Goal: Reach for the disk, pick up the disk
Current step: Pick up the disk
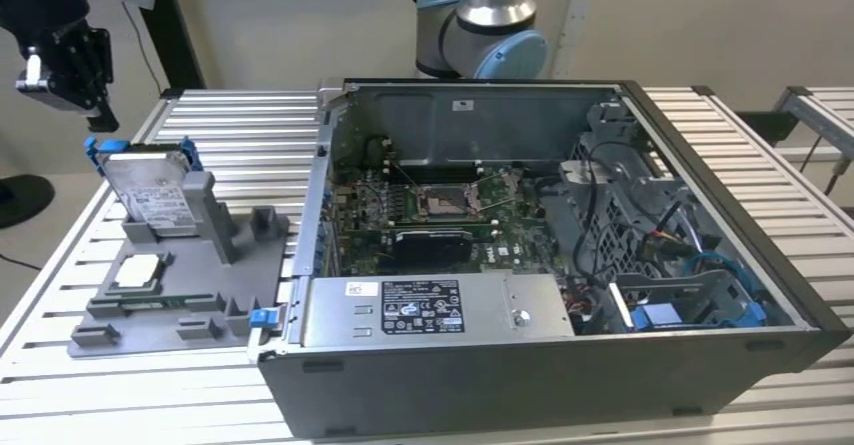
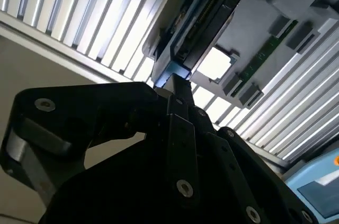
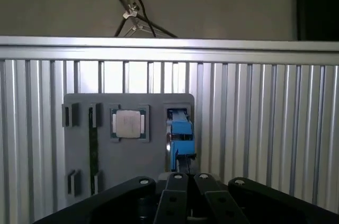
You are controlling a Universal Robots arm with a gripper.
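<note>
Hand (image 1: 98, 115) closed, empty, hovers abv disk (image 1: 150, 190), apart; disk upright in gray holder (image 1: 200, 295).

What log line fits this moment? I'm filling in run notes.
phase: reach | pincer: shut, above disk, not touching | disk: upright in holder

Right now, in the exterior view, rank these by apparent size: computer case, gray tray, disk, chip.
1. computer case, largest by far
2. gray tray
3. disk, standing in the tray
4. chip, smallest

The tray, disk and chip sit together, so nearness to the camera hardly skews their order.
</note>
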